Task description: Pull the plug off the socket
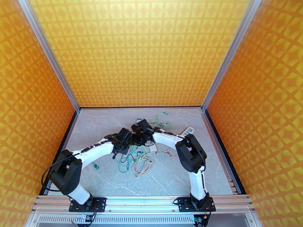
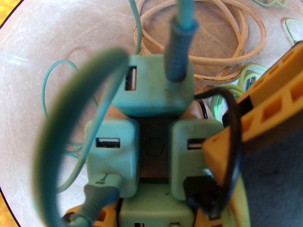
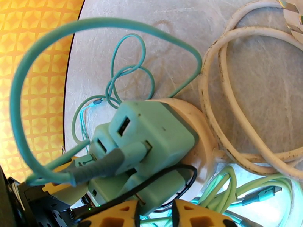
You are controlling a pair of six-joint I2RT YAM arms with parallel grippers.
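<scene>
Centrally on the grey marbled table, a round cream plastic socket hub lies among loose cables, with four mint-green blocky plastic charger plugs seated around its dark middle. The left gripper has its orange fingers closed on either side of the nearest plug. The right gripper sits at the hub's lower edge; whether its jaws clamp anything I cannot tell. A coiled cream cable lies just beside the hub.

free: bare table at far-left corner and near edge | blocked: centre, green plugs crowded on socket | above: teal cable loops arch over plugs | beside: beige cord coil just beside socket
</scene>
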